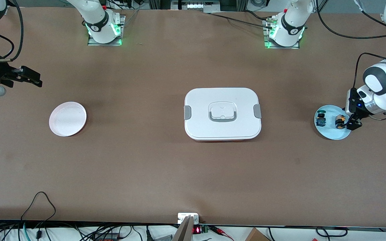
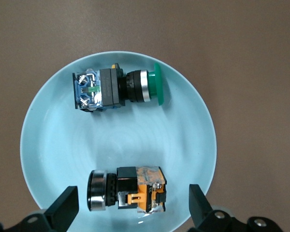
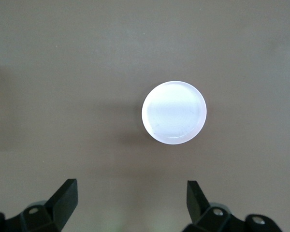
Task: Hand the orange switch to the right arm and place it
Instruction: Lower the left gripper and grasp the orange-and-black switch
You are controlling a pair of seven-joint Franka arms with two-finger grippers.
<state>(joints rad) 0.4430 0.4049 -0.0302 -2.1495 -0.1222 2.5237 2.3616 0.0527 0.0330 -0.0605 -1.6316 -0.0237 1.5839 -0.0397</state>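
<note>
Left gripper [image 2: 130, 210] spread wide over the pale blue round plate [image 1: 330, 133], fingers straddling the small black-bodied orange switch [image 2: 128, 189].

The switch lies on its side in the plate, long axis along the gap between the fingertips. Beside it lies the green-capped switch [image 2: 117, 87], apart. Right gripper [image 1: 28, 77] waits open near the white round plate [image 1: 67, 118].

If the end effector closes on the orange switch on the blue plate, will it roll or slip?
The orange switch lies on its side on the blue plate; its blocky body probably resists rolling. The left end effector is open around it. The glossy plate may let it slide if nudged.
</note>
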